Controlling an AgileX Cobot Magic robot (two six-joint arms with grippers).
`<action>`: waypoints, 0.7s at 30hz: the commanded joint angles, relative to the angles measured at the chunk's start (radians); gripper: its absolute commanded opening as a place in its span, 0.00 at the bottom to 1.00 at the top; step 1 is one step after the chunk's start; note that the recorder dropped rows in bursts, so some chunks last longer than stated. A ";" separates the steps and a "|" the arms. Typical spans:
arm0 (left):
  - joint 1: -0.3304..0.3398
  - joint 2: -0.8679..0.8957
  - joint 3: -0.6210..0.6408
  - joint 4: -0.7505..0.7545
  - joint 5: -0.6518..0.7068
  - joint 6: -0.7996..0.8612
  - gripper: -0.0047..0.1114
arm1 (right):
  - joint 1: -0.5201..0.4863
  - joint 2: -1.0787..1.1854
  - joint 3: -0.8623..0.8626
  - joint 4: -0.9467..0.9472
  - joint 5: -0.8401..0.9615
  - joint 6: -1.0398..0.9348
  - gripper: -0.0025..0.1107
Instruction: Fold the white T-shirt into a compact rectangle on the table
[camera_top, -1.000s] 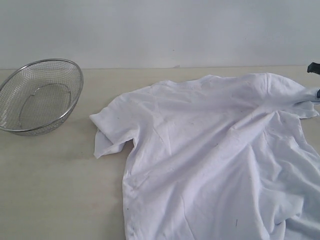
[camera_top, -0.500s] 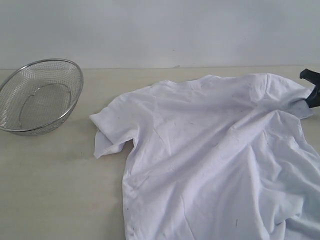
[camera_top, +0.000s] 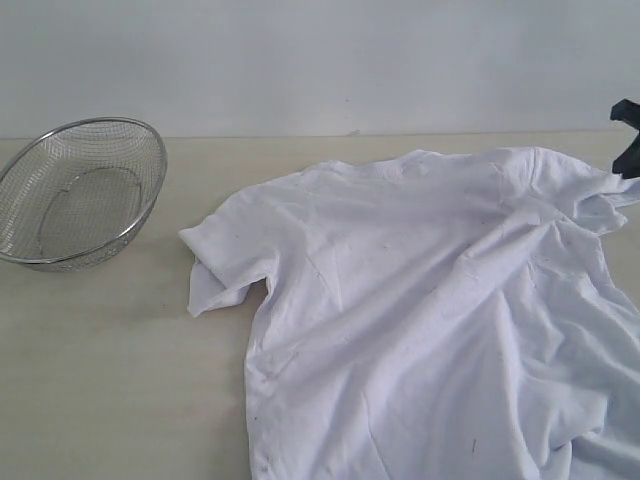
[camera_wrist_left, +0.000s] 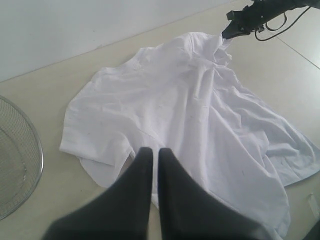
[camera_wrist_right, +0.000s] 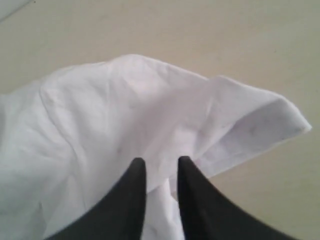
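White T-shirt (camera_top: 420, 300) is lying rumpled, wholly unfolded, on the right of the surface (camera_top: 110, 380). Left pincer (camera_wrist_left: 150, 152) is hovering pressed together; right pincer (camera_wrist_right: 160, 162) is standing slightly spread at the far-right sleeve (camera_top: 600, 195)

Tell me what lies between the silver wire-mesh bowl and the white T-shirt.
Only bare pale beige tabletop lies between the silver wire-mesh bowl and the white T-shirt, as the exterior view shows.
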 joint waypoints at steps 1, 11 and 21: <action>0.003 0.002 0.006 -0.012 -0.012 0.006 0.08 | -0.035 -0.013 0.002 -0.037 -0.001 0.048 0.51; 0.003 0.002 0.006 -0.012 -0.010 0.015 0.08 | -0.074 -0.011 0.026 -0.114 -0.079 0.042 0.45; 0.003 0.002 0.006 -0.012 -0.008 0.013 0.08 | -0.074 0.047 0.026 -0.049 -0.190 -0.054 0.50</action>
